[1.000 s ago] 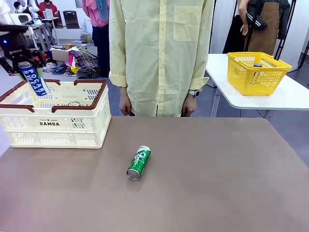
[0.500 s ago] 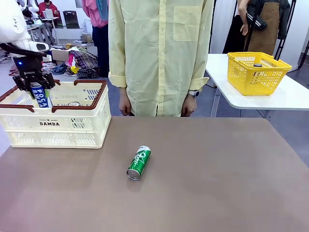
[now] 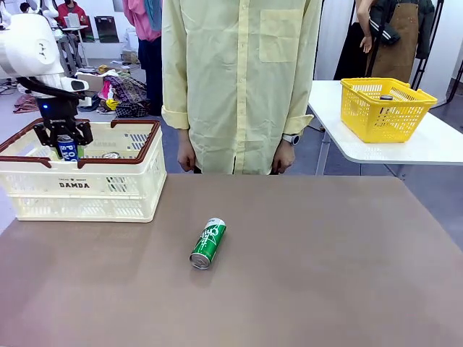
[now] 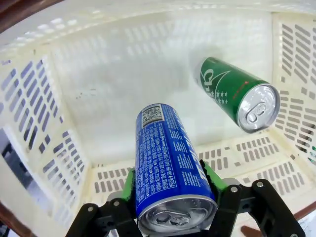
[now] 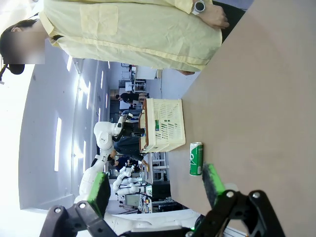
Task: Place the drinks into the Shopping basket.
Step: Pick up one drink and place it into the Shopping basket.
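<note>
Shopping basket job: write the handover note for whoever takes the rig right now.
Left tool: shut on the blue Pocari Sweat can, held inside the Shopping basket, not released.
Right tool: open, holding nothing, above the table.
Done: one green can lies on its side on the basket floor.
Left: release the blue can, then pick up the second green can, which lies on its side mid-table, and put it in the basket.
</note>
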`<state>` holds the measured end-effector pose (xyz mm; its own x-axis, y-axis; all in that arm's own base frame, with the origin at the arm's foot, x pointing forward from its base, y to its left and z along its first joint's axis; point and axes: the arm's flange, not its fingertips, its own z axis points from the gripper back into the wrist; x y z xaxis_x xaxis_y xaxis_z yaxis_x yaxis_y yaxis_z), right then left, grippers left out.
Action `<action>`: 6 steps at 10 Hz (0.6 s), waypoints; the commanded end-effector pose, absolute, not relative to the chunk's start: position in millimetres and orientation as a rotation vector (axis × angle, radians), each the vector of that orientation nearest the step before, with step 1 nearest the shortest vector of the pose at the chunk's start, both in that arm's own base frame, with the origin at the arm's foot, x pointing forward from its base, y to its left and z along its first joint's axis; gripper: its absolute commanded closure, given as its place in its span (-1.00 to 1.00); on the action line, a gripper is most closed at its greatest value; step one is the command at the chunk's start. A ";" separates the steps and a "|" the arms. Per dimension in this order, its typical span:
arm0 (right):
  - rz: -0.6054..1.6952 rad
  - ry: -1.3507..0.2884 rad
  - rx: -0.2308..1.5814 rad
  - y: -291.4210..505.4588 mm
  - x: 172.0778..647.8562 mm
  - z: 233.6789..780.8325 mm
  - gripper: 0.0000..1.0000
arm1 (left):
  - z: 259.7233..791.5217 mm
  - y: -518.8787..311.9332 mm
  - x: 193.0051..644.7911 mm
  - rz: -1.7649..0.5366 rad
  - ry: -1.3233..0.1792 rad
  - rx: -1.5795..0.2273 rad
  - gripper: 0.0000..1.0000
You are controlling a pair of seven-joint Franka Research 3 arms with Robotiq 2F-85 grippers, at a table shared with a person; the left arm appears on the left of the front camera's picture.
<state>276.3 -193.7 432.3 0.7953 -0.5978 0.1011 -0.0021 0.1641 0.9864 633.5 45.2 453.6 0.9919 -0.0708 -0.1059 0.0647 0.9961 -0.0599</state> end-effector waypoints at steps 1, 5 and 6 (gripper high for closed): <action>-0.442 -0.567 1.366 -194.0 280.4 434.8 -1.00 | 457.1 43.7 640.1 -0.063 0.083 -0.012 1.00; -0.442 -0.567 1.366 -194.0 280.4 434.8 -1.00 | 444.1 35.2 645.7 -0.047 0.135 -0.021 0.11; -0.442 -0.567 1.366 -194.0 280.4 434.8 -1.00 | 445.2 32.4 646.0 -0.053 0.134 -0.004 -1.00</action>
